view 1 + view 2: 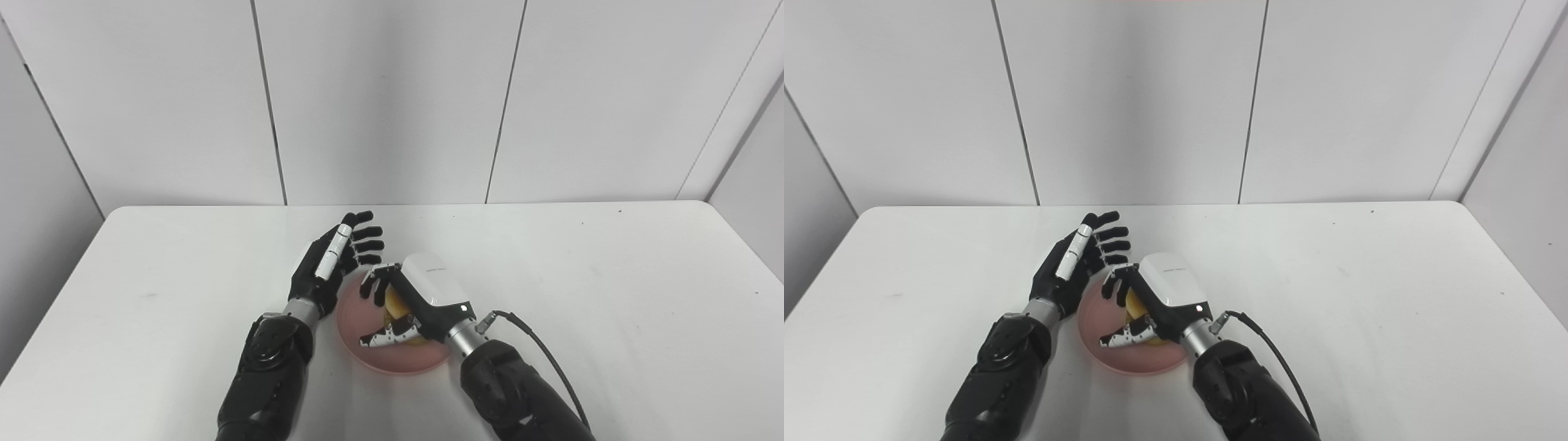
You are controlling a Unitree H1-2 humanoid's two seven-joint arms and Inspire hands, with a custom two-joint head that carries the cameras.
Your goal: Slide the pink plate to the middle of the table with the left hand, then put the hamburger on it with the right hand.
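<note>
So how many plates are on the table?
1. The pink plate sits on the white table, near the front middle. The right hand is over it, around the hamburger; the left hand is beside its left rim.

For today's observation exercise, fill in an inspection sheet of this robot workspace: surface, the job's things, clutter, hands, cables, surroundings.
Surface: white table, a few small dark specks.
Job's things: pink plate near the middle of the table; hamburger over the plate, mostly hidden under the right hand, so contact with the plate cannot be told.
Clutter: nothing seen.
Hands: left hand open, fingers spread, beside the plate's far-left rim; right hand closed around the hamburger.
Cables: black cable running from the right wrist.
Surroundings: white panelled wall.
</note>
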